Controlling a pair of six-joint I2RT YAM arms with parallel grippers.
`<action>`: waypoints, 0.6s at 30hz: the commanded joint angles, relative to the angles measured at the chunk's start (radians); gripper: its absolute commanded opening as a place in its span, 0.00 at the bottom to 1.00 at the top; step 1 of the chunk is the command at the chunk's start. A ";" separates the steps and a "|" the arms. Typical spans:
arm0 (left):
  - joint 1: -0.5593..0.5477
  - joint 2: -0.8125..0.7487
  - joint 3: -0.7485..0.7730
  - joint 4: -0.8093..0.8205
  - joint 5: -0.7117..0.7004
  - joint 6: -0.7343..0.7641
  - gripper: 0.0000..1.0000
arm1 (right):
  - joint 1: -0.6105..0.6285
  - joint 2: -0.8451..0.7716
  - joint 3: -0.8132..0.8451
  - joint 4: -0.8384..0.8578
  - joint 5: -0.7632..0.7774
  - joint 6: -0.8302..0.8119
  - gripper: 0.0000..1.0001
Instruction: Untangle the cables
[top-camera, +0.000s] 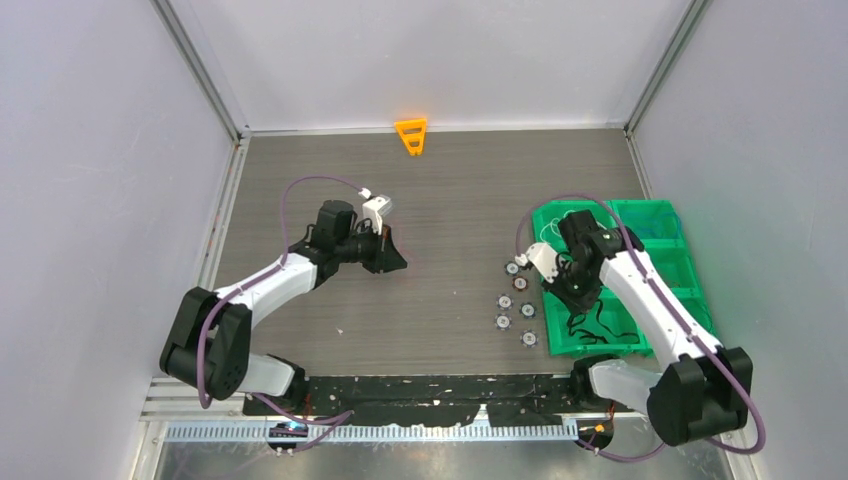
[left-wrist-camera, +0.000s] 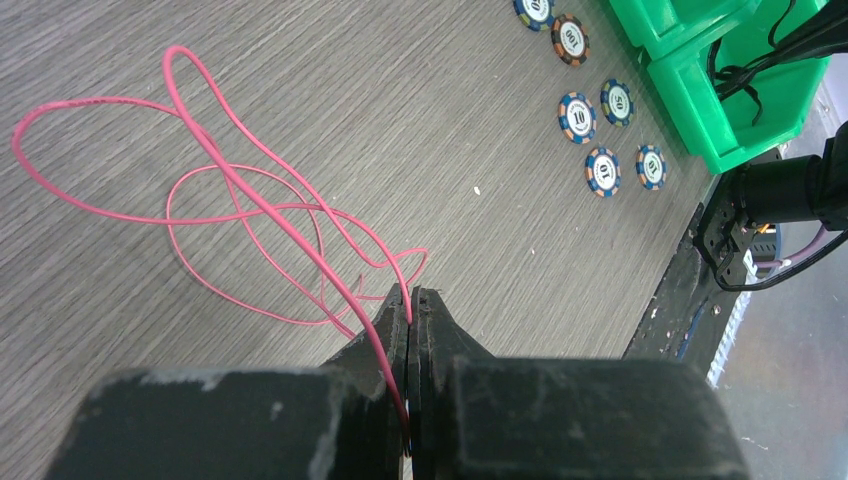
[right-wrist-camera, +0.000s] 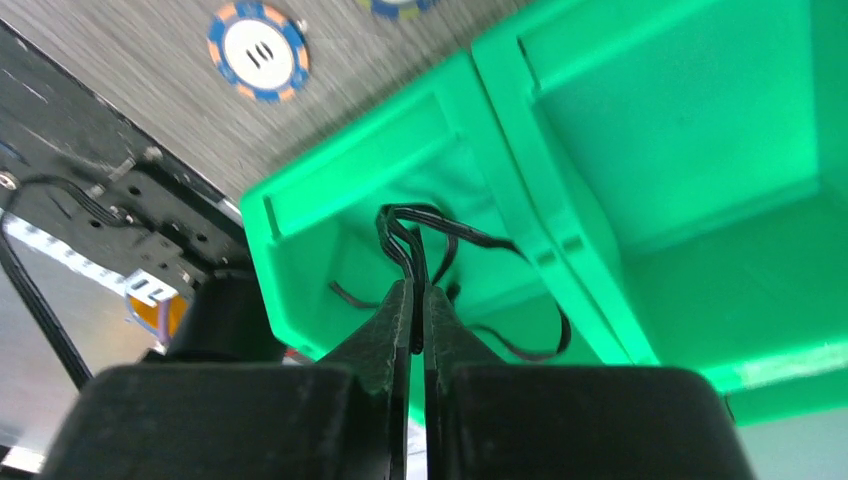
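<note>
A thin red cable (left-wrist-camera: 230, 175) lies in loose overlapping loops on the grey wood-grain table. My left gripper (left-wrist-camera: 411, 295) is shut on one strand of it, low over the table left of centre in the top view (top-camera: 395, 262). A black cable (right-wrist-camera: 430, 230) hangs in loops into the near compartment of a green bin (right-wrist-camera: 330, 190). My right gripper (right-wrist-camera: 415, 290) is shut on a bunch of its strands, above that compartment in the top view (top-camera: 575, 290). More black cable (top-camera: 590, 325) lies on the compartment floor.
The green multi-compartment bin (top-camera: 660, 215) stands at the right side. Several poker chips (top-camera: 515, 300) lie on the table just left of it, also in the left wrist view (left-wrist-camera: 590, 120). An orange plastic piece (top-camera: 411, 135) sits at the back wall. White walls enclose the table.
</note>
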 joint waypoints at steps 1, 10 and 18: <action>0.000 -0.035 0.001 0.007 -0.006 0.010 0.00 | -0.079 -0.115 -0.029 -0.113 0.119 -0.156 0.05; -0.002 -0.031 -0.006 0.007 0.005 0.012 0.00 | -0.334 -0.120 -0.190 0.021 0.282 -0.401 0.07; -0.004 -0.028 0.011 -0.049 -0.023 0.000 0.35 | -0.333 -0.060 0.057 -0.145 0.086 -0.298 0.60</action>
